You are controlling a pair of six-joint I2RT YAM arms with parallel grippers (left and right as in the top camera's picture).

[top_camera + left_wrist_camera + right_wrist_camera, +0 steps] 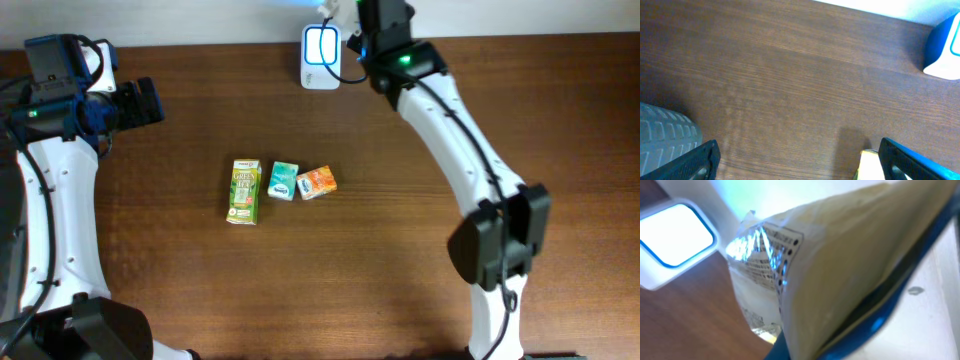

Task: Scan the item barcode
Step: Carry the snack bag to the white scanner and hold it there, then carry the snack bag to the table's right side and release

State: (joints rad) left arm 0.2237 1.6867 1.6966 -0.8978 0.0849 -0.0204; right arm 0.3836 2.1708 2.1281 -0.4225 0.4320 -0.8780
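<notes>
The right pincer (343, 22) is clenching a pale packet (840, 255) and holding it just beside the scanner (321, 57). The scanner is sitting at the middle of the far edge of the counter (400, 250), its window glowing white inside a blue rim. In the right wrist view the crinkled, printed end of the pale packet is pointing towards the scanner; the print is too blurred to read. The left pincer (150, 100) is hanging released, jaws standing wide, near the counter's left edge and well apart from everything else. A green carton (244, 191), a teal packet (284, 181) and an orange packet (317, 182) are lying close together in a row near the counter's centre.
</notes>
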